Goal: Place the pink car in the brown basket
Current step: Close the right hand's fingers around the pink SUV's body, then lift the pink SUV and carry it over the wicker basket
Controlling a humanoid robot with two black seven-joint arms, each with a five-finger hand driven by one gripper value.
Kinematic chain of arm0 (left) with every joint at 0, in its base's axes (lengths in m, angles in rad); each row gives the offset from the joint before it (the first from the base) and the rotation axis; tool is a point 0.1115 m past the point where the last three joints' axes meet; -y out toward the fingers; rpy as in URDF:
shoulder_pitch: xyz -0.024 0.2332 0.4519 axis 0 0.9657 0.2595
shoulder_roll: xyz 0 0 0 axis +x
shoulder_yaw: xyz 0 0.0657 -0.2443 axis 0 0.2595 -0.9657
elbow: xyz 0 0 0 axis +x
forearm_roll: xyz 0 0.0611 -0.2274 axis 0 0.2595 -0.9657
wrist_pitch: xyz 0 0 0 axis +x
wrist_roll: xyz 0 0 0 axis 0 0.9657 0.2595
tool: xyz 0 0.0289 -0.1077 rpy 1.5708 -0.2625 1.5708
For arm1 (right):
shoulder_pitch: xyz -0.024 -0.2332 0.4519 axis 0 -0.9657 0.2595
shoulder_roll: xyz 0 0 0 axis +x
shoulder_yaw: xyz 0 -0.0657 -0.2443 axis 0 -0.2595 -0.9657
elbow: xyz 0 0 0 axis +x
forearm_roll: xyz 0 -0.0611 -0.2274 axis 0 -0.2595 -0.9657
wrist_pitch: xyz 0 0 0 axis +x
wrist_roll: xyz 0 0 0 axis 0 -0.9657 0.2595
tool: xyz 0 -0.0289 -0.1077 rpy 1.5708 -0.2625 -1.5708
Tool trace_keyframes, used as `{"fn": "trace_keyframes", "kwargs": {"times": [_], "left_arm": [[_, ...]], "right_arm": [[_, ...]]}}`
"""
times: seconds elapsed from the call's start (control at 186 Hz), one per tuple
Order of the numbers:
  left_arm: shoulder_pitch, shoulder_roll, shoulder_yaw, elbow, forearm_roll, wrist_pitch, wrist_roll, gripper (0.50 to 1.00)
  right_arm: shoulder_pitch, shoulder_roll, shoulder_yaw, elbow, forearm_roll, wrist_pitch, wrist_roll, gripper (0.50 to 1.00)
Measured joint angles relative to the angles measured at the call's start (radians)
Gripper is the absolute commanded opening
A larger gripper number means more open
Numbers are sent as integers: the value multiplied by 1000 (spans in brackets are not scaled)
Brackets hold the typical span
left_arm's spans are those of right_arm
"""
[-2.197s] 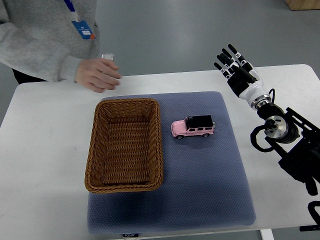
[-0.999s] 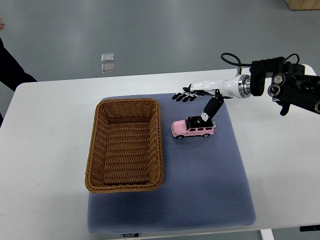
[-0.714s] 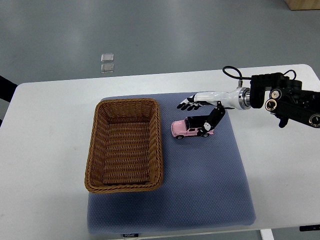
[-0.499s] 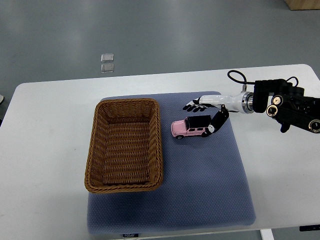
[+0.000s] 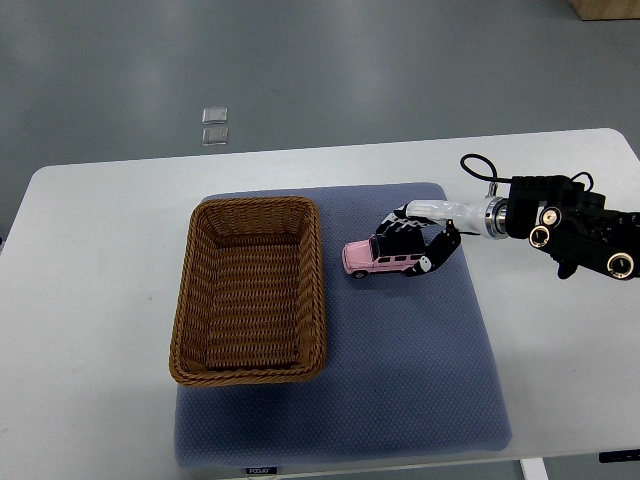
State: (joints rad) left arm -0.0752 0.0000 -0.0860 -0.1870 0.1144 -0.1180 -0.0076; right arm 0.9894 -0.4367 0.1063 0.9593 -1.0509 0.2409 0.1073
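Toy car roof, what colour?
Black, over a pink body: the small pink toy car on the blue-grey mat, clear in the top view.

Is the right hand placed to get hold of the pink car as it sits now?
Probably yes: the right hand already curls over the pink car's rear on the blue mat, with nothing between them.

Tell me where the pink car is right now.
The pink car sits on the blue mat, just right of the brown basket, with the right hand curling over its roof.
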Motion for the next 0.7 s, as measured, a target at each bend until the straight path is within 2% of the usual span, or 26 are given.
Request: {"fn": "trace_keyframes", "kwargs": {"times": [0.043,0.102,0.15,0.199,0.242,0.333,0.521,0.698], "left_arm": [[0,0,0,0,0,0,0,1000],[0,0,0,0,0,1,0,1000],[0,0,0,0,0,1,0,1000],[0,0,0,0,0,1,0,1000],[0,0,0,0,0,1,0,1000],[0,0,0,0,-1,1,0,1000],[0,0,0,0,-1,1,0,1000],[0,0,0,0,-1,1,0,1000]], "right_arm": [[-2,1,0,-2,-3,-1,0,748],[-5,1,1,-6,-8,-1,0,666],[-8,2,1,-9,-10,-2,0,637],[-10,2,1,-11,-11,-4,0,588],[-11,3,1,-13,-12,-8,0,576],[-11,2,2,-18,-12,-15,0,511],[36,-37,8,-11,0,-10,0,500],[128,-119,13,54,19,13,1,500]]}}
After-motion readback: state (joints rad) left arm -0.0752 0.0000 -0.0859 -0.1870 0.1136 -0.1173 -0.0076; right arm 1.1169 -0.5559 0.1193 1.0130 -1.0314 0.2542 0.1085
